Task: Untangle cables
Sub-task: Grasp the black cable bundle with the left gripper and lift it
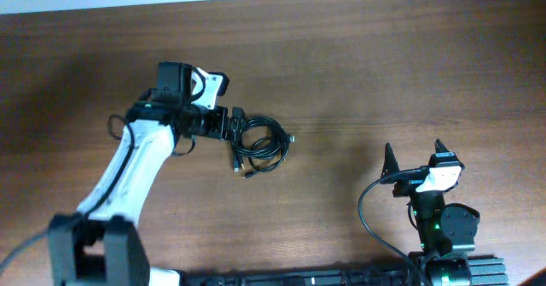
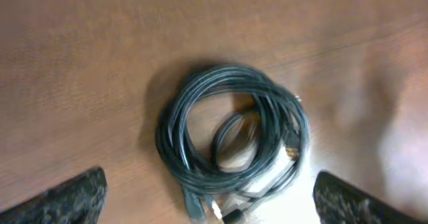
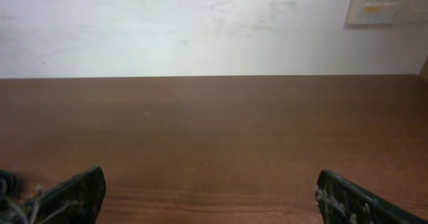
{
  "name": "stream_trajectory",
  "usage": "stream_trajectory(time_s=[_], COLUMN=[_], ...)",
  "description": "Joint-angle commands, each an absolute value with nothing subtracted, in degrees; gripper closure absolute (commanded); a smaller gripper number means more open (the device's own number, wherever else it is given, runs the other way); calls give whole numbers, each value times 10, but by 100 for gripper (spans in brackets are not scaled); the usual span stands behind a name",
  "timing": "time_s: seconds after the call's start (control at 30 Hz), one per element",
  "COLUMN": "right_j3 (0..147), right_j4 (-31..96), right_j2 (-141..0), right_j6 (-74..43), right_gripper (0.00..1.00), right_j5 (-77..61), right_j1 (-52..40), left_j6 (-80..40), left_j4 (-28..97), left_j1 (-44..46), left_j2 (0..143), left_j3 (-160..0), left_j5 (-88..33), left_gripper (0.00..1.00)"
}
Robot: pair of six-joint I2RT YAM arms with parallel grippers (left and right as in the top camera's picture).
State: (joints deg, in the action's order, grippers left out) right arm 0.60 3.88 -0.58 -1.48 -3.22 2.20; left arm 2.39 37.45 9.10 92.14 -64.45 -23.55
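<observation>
The cables [image 2: 227, 137] just ahead of the left tool [image 1: 235, 125] are black, with a dull blue-green sheen in the wrist view. Their plug ends [image 2: 217, 210] show pale silver and a touch of gold. The bench [image 1: 384, 64] is reddish brown with fine, darker wood-grain streaks. The right tool [image 1: 415, 154] has a black body with a white plate. Both have black, faintly speckled fingers [image 2: 73, 197]. Beyond the right one, the wall [image 3: 200, 23] is off-white.
</observation>
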Motion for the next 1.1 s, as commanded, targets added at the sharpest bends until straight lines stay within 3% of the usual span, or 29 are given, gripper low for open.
stream_trajectory(time_s=[0.0,0.07,0.1,0.33,0.47,0.6,0.8,1.07], right_j3=[3,3,3,3,3,3,3,3], right_j4=[43,43,43,43,43,43,43,36], right_j2=[-2,-2,-2,-2,-2,-2,-2,-2], right_j6=[-15,-15,-15,-15,-15,-15,-15,-15], right_gripper=[1,1,1,1,1,1,1,1], right_j5=[-31,-31,-31,-31,-31,-31,-31,-32], right_j1=[19,19,19,19,19,19,19,19], left_j6=[31,30,31,74,74,74,6,75], left_j4=[321,304,299,285,272,264,338,359], left_j1=[95,103,111,176,187,187,187,186], left_j2=[979,997,1004,1032,1074,1085,1012,890], left_j3=[-655,-655,-655,-655,-655,-656,-726,-730], left_j5=[-169,-109,-86,-35,-31,-17,-17,-17], left_gripper=[4,23,27,38,54,100,100,100])
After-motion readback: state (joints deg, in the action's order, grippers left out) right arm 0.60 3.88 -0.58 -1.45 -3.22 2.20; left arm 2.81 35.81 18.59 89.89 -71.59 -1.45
